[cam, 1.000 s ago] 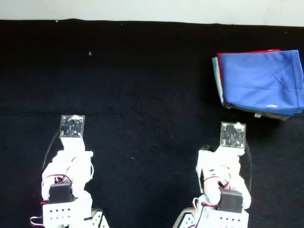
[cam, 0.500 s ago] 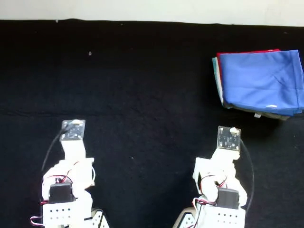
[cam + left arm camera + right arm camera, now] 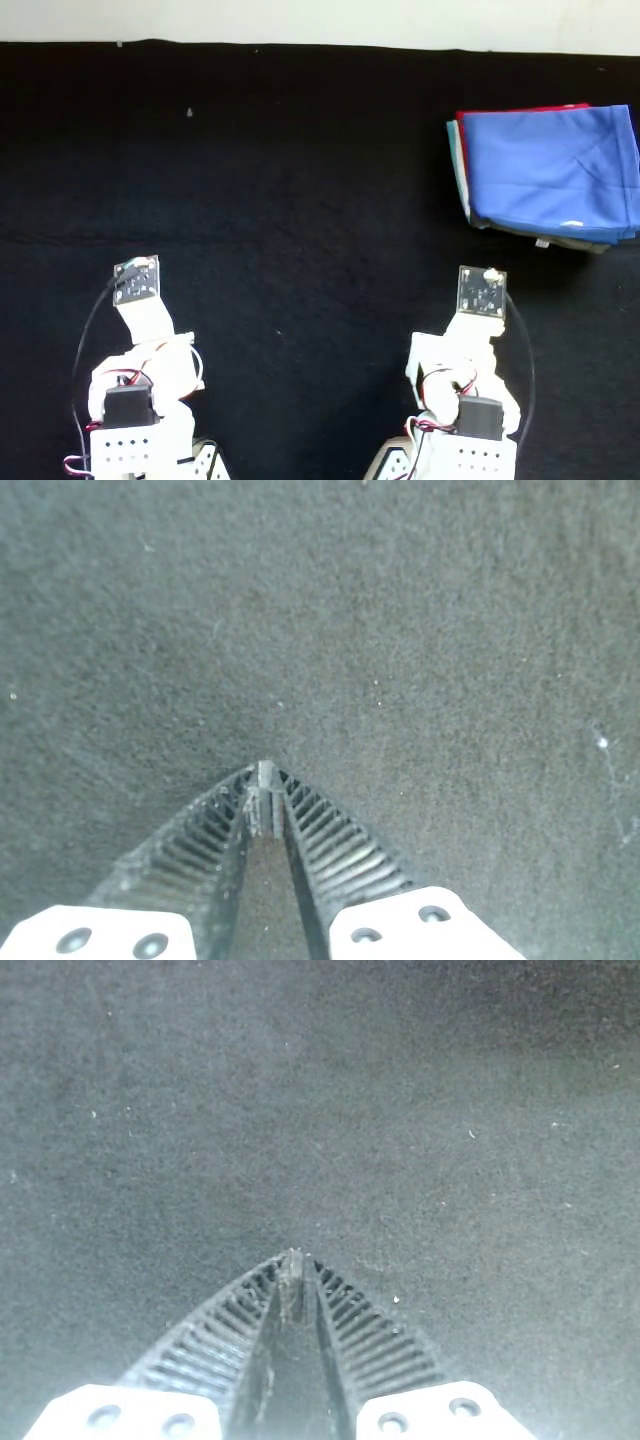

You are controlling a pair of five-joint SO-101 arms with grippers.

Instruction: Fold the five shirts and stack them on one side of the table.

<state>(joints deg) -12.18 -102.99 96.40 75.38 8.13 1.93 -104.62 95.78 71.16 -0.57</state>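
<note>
Shirts (image 3: 548,170) stacked well apart from both closed jaws

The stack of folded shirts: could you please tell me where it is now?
In the high view the stack of folded shirts lies on the black table at its far right edge, blue shirt on top.

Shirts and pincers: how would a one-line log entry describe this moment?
shirts: folded stack, blue on top, far right of table | left pincer: shut, empty, above table | right pincer: shut, empty, above table
</note>
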